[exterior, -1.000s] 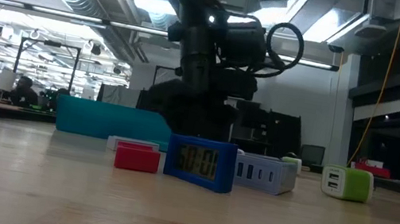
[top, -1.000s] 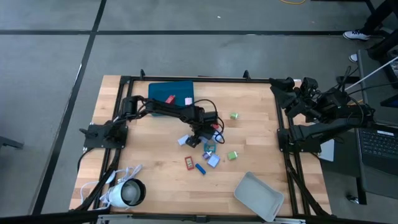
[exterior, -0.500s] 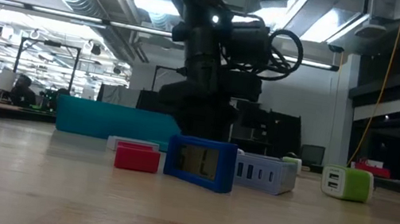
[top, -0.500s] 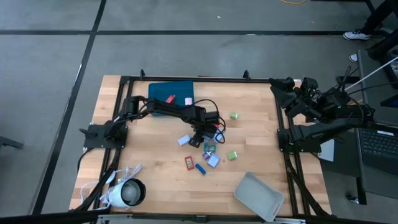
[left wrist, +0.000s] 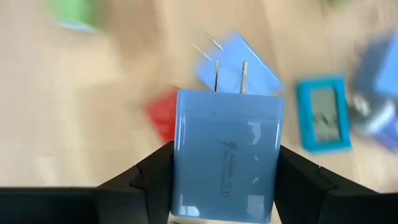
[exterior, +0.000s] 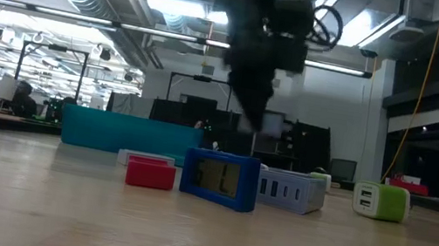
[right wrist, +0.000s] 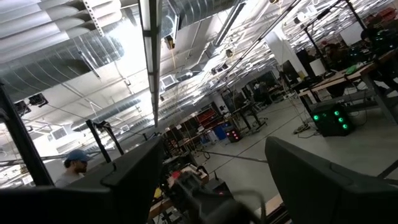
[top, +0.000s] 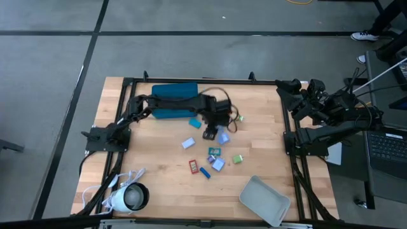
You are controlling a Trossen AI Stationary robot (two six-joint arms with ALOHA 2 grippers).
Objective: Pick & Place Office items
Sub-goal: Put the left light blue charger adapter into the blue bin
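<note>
In the high view, the left gripper (top: 222,135) is over the middle of the wooden counter (top: 152,172), a little above the centre of the frame, just right of the teal tray (top: 166,93). A light blue charger (top: 223,136) shows at its tip. Below it the small items lie scattered: a light blue block (top: 188,143), a small teal clock (top: 214,152), a red block (top: 194,166), a blue block (top: 205,172), a pale block (top: 218,164) and a green block (top: 237,158). Another green block (top: 239,118) lies just right of the gripper. The grey tray (top: 264,200) is at the lower right and the white round device (top: 128,197) at the lower left. The right gripper (top: 286,85) waits folded at the upper right edge of the counter; its fingers are partly open.

In the low view, the left arm hangs dark over the centre. On the counter stand a red block (exterior: 150,173), a blue clock (exterior: 220,178), a grey-blue block with ports (exterior: 290,191) and a green and white block (exterior: 380,201). The teal tray (exterior: 125,134) is behind them.

In the left wrist view, the two dark fingers (left wrist: 147,177) are clenched on the sides of the light blue charger (left wrist: 227,155); its two metal prongs point away from the camera. The counter below is blurred.

In the right wrist view, only the ceiling and the room are seen, with a person (right wrist: 75,168) at the lower left.
</note>
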